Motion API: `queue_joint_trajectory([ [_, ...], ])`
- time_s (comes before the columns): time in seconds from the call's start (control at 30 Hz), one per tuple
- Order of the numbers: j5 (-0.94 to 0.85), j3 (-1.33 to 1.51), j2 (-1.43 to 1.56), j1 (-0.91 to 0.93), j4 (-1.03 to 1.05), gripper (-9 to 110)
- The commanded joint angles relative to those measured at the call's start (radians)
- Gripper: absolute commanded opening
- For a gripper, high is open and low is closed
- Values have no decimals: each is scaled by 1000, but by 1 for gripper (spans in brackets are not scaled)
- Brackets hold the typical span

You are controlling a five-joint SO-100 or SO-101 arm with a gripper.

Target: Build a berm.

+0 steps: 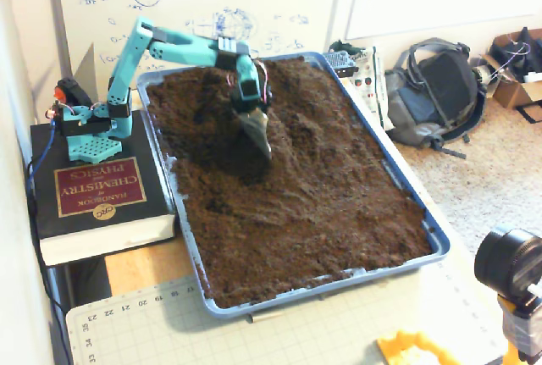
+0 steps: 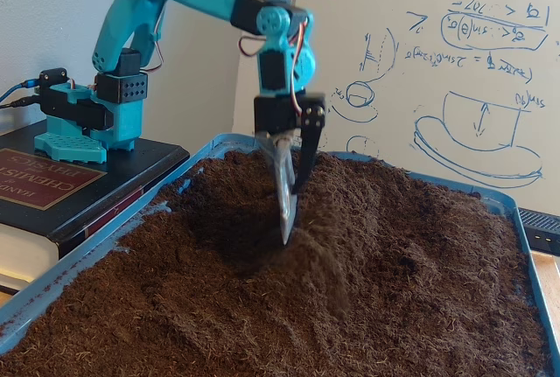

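Mid-scoop, apparently: metal trowel blade at the gripper [image 2: 290,211], tip dug into soil. Berm [image 1: 296,128] rising toward two o'clock beside it in tray [image 1: 436,242]. Next: dragging loose soil onto that ridge.

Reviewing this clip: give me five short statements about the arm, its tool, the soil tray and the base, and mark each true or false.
1. The arm's base stands on a thick book beside the tray. True.
2. The gripper hangs high above the soil without touching it. False: its trowel blade's tip reaches down into the soil, at a dug hollow.
3. The tray holding the soil is blue. True.
4. The soil fills only a small corner of the tray. False: it covers nearly the whole tray.
5. The arm is orange. False: it is turquoise, with black parts near the gripper.
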Motion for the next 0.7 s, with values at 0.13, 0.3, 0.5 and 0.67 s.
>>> queue_joint_trajectory([
  [0.13,41,106,377,2,236,1],
  [0.3,195,290,574,-11,258,1],
  [0.5,311,505,839,-63,258,1],
  [0.67,322,664,1048,-64,258,1],
])
